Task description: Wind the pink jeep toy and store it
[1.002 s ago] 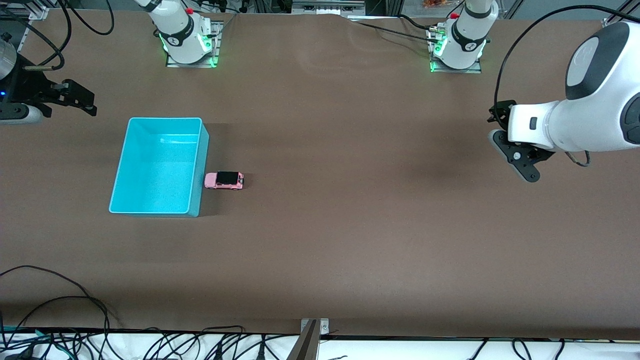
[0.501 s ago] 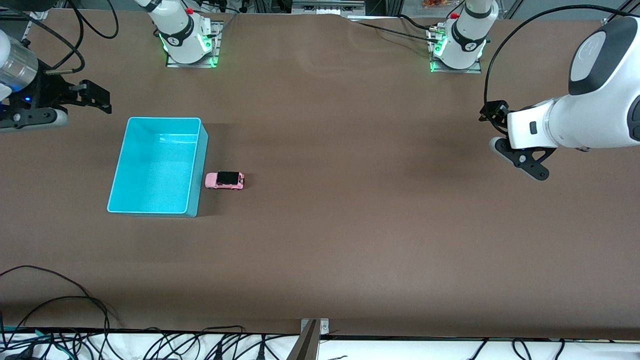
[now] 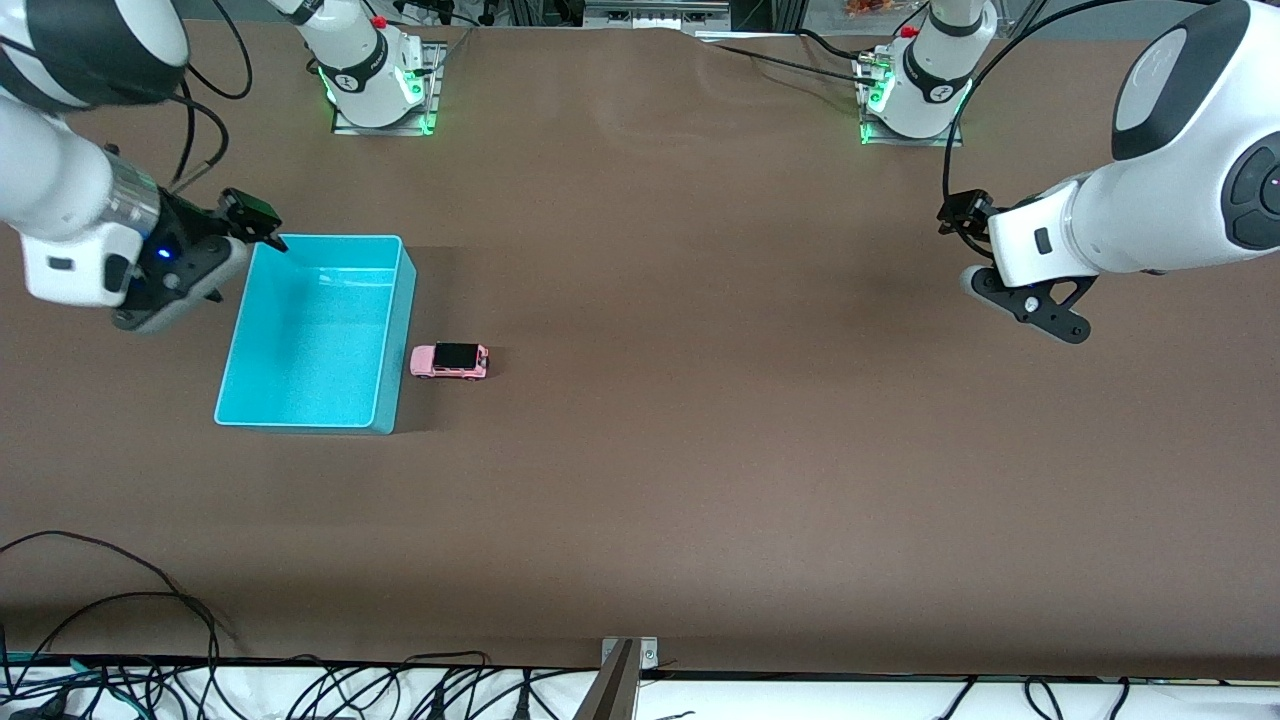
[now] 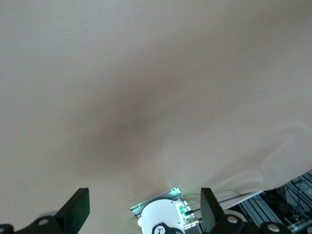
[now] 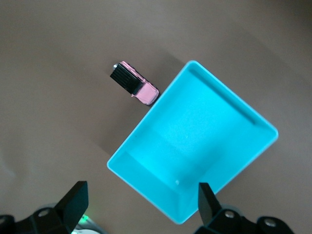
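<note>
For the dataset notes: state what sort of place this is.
Most likely a robotics lab bench: two robot arm bases bolted to a brown-covered table, loose cables along its near edge, and only a turquoise bin and pink toy car laid out.

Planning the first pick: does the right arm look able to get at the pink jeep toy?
Probably yes: the open right gripper hangs over the bin's corner; the pink jeep toy stands uncovered beside the bin.

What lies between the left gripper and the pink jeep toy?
Only bare brown table, as the front view shows, separates the left gripper from the pink jeep toy.
</note>
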Available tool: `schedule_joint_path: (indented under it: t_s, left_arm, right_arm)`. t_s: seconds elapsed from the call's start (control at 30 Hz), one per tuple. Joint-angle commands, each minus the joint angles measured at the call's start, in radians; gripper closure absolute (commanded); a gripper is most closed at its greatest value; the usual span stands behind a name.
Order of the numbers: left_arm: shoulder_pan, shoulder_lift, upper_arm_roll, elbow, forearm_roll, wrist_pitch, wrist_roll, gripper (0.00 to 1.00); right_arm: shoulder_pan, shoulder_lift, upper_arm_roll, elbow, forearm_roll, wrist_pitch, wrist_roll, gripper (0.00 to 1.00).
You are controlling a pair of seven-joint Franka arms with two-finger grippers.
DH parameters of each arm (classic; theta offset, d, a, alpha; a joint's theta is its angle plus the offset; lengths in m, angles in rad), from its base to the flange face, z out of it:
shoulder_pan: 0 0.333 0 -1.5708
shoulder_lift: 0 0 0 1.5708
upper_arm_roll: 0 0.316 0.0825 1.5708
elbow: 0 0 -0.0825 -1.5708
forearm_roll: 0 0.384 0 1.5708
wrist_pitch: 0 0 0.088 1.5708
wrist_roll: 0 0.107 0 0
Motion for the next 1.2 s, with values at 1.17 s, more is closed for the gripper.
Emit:
schedule_joint_path:
  t_s: [1.17]
  left_arm:
    - [-0.23, -0.373, 0.376, -0.467, -0.03, 0.431, -0.164, 0.0]
  right_arm:
    - [0.099, 0.314, 0.082, -0.385, 0.019, 0.79, -0.713, 0.0]
